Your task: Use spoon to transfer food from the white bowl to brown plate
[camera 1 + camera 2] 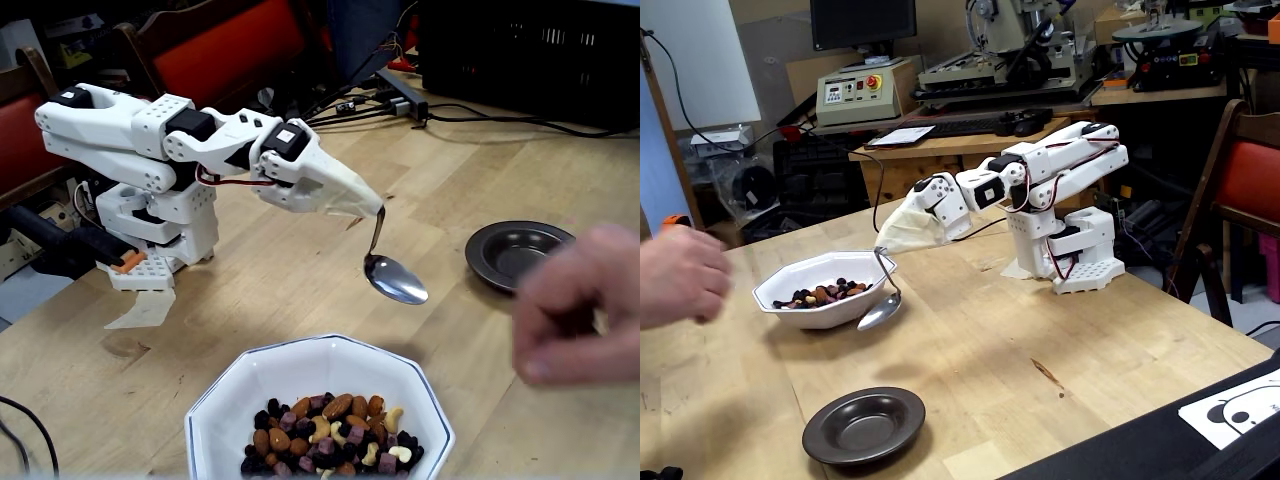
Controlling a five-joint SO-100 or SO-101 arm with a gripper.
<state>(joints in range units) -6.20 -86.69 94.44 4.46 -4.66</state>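
the tool grips the spoon above the table, just beside the white bowl.

White bowl, seemingly blue-rimmed; dark brown plate; silver spoon.

The lower right of the brown plate was hidden behind a blurred hand, which was cut off by the right edge in one fixed view and by the left edge in the other. The white bowl was cropped at the bottom edge. How the pincer gripped the spoon could not be made out.
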